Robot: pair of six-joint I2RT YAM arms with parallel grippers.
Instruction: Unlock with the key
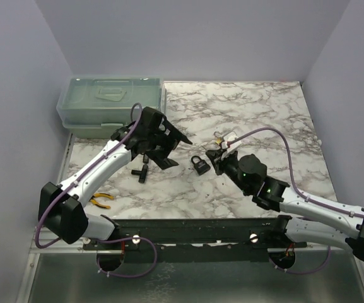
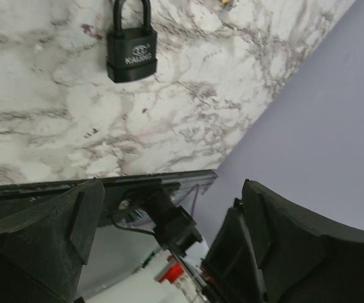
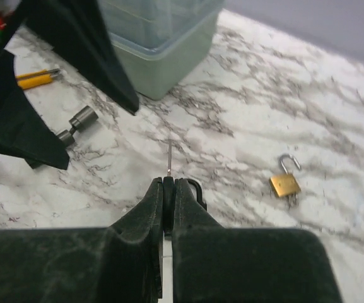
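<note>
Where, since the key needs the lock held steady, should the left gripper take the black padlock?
Its body, from above: the black padlock lies flat, logo up, so the open left gripper could pinch its two narrow sides, leaving shackle and bottom end free.

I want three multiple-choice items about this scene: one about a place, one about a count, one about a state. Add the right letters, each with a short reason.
1. Where is the black padlock?
A. hanging from a wall
B. on the marble tabletop
C. held in a gripper

2. How many padlocks are in view?
A. one
B. two
C. three

3. The right gripper is:
A. wide open
B. shut on the key
C. shut on a padlock

Key: 1 B, it lies flat on the marble. 2 B, there is the black one and a brass padlock. 3 B, the thin blade sticks out between its closed fingers.
</note>
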